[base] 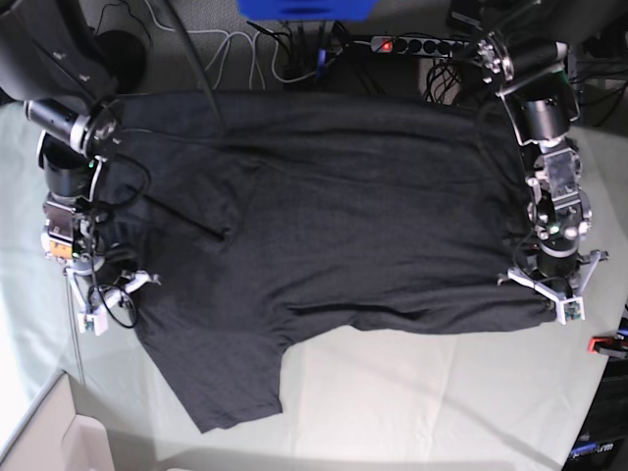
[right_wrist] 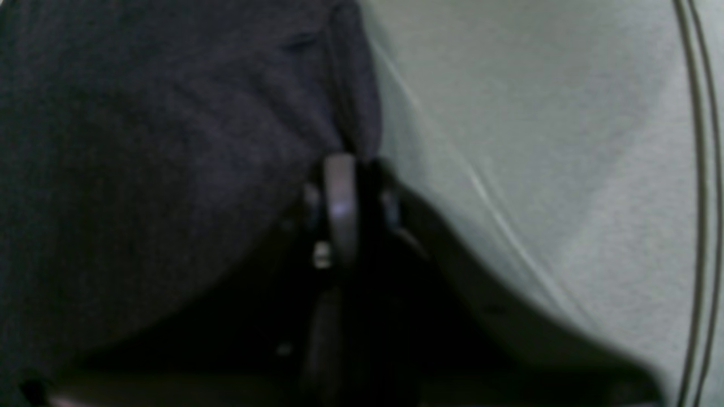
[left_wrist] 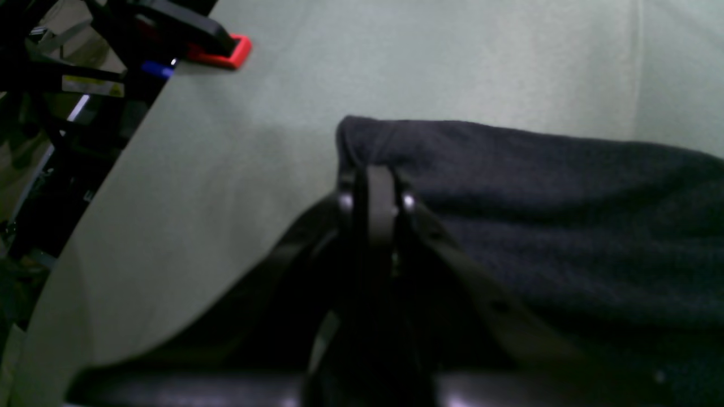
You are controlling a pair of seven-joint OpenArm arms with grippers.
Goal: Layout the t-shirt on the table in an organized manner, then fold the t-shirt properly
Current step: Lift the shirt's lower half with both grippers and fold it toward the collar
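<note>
On the table [base: 412,392] we see the black t-shirt [base: 334,226] spread wide. Our left tool [left_wrist: 378,186] pinches its corner; our right tool [right_wrist: 342,192] is closing on its edge.

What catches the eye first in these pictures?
A big black t-shirt sprawls across the middle of the pale green table, one sleeve trailing toward the near edge. At either side a robot arm works at its edge: the left gripper and the right gripper, the left shut on cloth, the right still closing on it.

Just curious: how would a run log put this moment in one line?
left gripper: shut on t-shirt corner | right gripper: closing on t-shirt edge | t-shirt: spread on table
</note>
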